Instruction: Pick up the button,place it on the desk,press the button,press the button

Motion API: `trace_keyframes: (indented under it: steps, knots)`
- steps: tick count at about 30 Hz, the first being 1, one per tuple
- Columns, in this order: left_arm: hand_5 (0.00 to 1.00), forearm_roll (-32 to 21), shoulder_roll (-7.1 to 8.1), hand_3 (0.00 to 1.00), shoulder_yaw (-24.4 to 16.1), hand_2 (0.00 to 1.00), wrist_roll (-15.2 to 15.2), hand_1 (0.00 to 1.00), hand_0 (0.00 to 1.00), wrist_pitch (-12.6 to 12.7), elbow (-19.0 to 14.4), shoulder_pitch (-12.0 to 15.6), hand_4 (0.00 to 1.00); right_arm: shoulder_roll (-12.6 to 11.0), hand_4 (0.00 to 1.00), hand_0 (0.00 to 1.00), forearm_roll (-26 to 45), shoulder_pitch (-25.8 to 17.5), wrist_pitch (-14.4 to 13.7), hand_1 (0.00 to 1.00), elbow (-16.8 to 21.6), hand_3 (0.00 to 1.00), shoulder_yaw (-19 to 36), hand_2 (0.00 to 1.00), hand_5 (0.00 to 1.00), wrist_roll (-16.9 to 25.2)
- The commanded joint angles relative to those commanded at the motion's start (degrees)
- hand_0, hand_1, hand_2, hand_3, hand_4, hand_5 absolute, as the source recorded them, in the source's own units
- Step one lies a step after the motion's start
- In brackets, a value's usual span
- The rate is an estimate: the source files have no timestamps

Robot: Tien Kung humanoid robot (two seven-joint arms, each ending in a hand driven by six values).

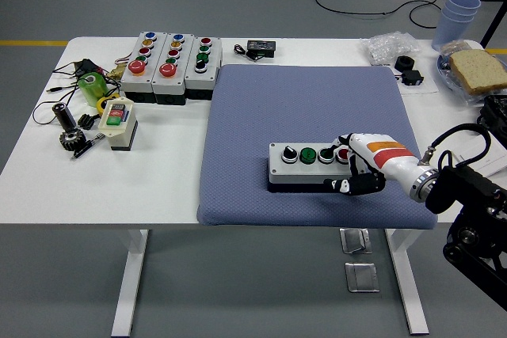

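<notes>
Button box (309, 165) lies on the blue-grey pad (309, 116) toward the middle of its near part, long side running left to right, with a black knob, two green buttons and a red button in a row on its top face. Going from the biggest thing down: the white tabletop (158, 172) carries the pad across its middle and right. At the far left stand three more grey button boxes (170, 65) side by side, touching one another. On the far right sit a stack of pale blue cups (458, 15) and a slice of bread (478, 69) on a plate. Near the left edge a small cream switch box (118, 123) stands among cables and tools.

The right hand (354, 165) comes in from the right and rests against the button box's right end; its fingers are curled, one fingertip (341, 142) over the green button next to the red one (contact itself is hard to make out), and the lower fingers wrap the near right corner.
</notes>
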Motion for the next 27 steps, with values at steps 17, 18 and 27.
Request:
trace_keyframes:
  steps: [17, 18, 27]
  knots:
    - [0.844, 0.7, -0.07, 0.545, 0.1, 0.642, 0.0, 0.645, 0.65, 0.0, 0.0, 0.7, 0.308, 0.7, 0.832, 0.404, 28.8, -5.4, -15.2, 0.263, 1.0, 0.787, 9.6, 0.479, 0.432, 9.9]
    - [0.844, 0.7, -0.08, 0.545, 0.1, 0.642, 0.0, 0.645, 0.65, 0.0, 0.0, 0.7, 0.308, 0.9, 0.832, 0.404, 31.4, -5.8, -15.5, 0.263, 1.0, 0.787, 10.0, 0.479, 0.432, 11.5]
    - [0.846, 0.9, -0.11, 0.546, 0.3, 0.642, 0.1, 0.646, 0.651, 0.0, 0.0, 1.0, 0.309, 1.9, 0.827, 0.765, 53.0, -8.7, -17.2, 0.705, 0.4, 0.78, 14.8, 0.798, 0.429, 19.1]
